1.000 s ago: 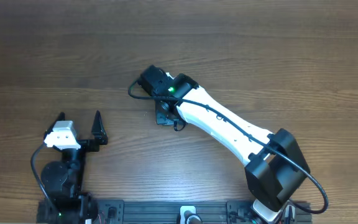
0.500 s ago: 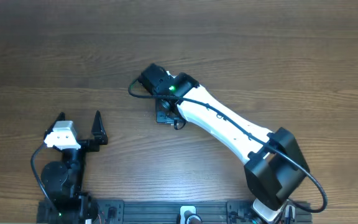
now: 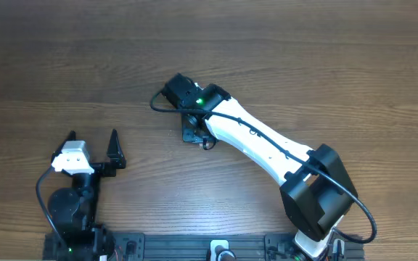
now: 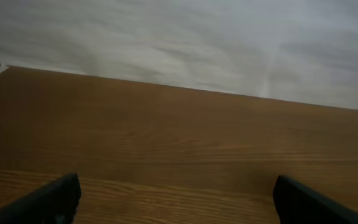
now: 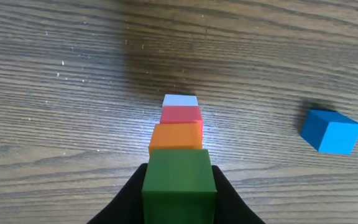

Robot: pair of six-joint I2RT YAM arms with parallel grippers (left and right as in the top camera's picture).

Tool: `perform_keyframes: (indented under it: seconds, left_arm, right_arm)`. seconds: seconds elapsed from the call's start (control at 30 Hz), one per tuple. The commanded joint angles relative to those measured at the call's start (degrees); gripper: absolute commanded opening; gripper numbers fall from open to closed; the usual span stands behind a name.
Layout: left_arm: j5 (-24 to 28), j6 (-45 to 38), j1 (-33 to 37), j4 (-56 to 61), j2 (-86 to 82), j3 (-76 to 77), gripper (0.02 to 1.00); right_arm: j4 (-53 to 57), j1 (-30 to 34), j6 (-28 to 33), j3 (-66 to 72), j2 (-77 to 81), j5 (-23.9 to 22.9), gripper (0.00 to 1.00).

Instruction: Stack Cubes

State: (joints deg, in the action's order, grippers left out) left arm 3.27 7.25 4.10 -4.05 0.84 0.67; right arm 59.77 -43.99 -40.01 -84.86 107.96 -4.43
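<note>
We see four cubes piled one above another in a stack [image 5: 180, 127] near the middle of the desk [image 3: 325, 58]. The top cube [image 5: 179, 180] sits between the two fingers [image 5: 128, 200] of the right hand [image 3: 193, 130], directly over the three below it. We cannot tell whether it touches the next one down. A lone cube [image 5: 331, 130] rests on the desk to one side of the stack, apart from it. The left hand [image 3: 93, 145] hangs by its own base at the desk's left, well apart from the stack.
</note>
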Motion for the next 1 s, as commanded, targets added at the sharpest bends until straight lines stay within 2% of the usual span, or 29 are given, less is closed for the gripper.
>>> perform_keyframes:
  seconds: [0.03,1.0]
  left_arm:
    - [0.8,-0.4,0.3,0.0,-0.5,-0.3,1.0]
    - [0.8,-0.4,0.3,0.0,-0.5,-0.3,1.0]
  right_arm:
    - [-0.2,0.4,0.5,-1.2,0.4,0.1,0.2]
    - [-0.6,0.4,0.5,-1.2,0.9,0.1,0.268]
